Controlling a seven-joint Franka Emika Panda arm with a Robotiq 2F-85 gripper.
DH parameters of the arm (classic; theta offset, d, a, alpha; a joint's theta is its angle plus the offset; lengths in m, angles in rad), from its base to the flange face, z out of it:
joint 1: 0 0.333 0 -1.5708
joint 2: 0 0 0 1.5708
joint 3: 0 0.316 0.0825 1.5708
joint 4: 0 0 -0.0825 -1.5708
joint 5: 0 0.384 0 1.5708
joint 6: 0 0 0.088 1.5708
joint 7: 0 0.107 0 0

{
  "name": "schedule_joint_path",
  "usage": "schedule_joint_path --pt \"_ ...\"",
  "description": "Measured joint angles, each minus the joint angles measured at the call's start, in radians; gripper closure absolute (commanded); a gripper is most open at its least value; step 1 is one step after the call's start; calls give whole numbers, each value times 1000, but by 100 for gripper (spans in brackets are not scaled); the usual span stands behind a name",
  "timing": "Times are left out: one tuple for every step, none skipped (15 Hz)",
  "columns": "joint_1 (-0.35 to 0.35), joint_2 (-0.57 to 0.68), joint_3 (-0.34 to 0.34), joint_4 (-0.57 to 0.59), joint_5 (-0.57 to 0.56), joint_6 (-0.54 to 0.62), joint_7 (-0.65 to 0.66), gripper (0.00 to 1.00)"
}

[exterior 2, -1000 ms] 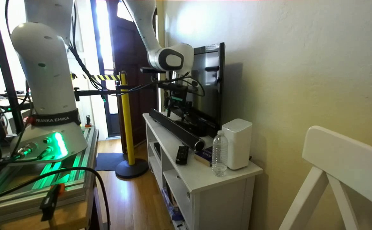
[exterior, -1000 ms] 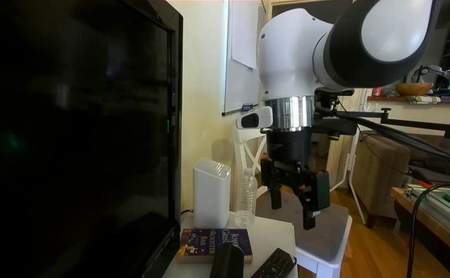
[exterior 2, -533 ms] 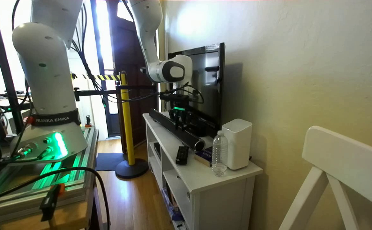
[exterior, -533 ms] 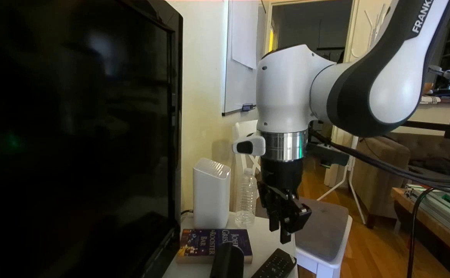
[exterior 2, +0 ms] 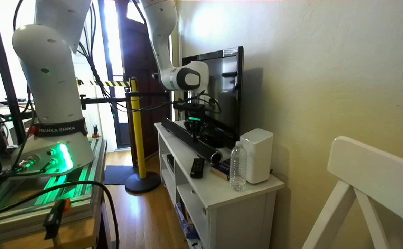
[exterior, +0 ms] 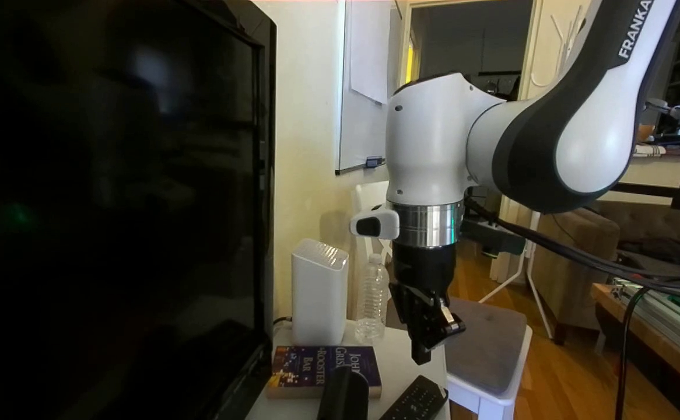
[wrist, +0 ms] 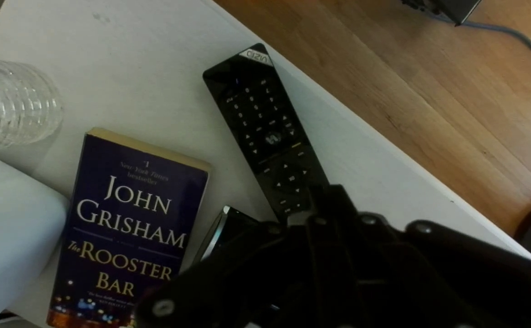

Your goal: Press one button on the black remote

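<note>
The black remote (wrist: 268, 132) lies buttons up on the white cabinet top, angled, with its VIZIO end near the front edge in the wrist view. It also shows as a black remote in both exterior views (exterior: 414, 402) (exterior 2: 197, 168). My gripper (wrist: 331, 189) has its fingers together with nothing between them. They point down and, in the wrist view, cover the remote's lower end. In an exterior view my gripper (exterior: 421, 356) hangs above the cabinet, with a visible gap over the remote. Elsewhere it appears as a gripper (exterior 2: 195, 138) in front of the soundbar.
A soundbar (exterior 2: 191, 140) runs along the cabinet (exterior 2: 246, 193). A paperback book (wrist: 129, 218) lies beside the remote. Nearby stand a clear bottle (exterior 2: 238, 166) and a white box-shaped device (exterior 2: 256, 155). The black TV (exterior: 112, 204) rises behind the soundbar.
The arm has come down, bringing the gripper lower over the cabinet. Its fingers, apart a second ago, have come together. The remote has not moved.
</note>
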Motion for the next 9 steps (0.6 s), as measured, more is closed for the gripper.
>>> schedule_joint_path --pt "-4 11 2 12 0 0 -1 100" --pt "-8 29 7 31 0 0 -2 100" --pt "-10 51 8 55 0 -1 -2 100" --pt "-11 76 8 81 0 -4 -3 100" --pt "-12 102 9 109 0 -9 -4 100" --pt "-13 129 10 137 0 -17 -7 100" --pt "-14 155 14 165 0 -29 -13 100" --pt "-16 179 21 193 0 -47 -20 100" --pt "-20 202 33 221 0 -71 -28 100"
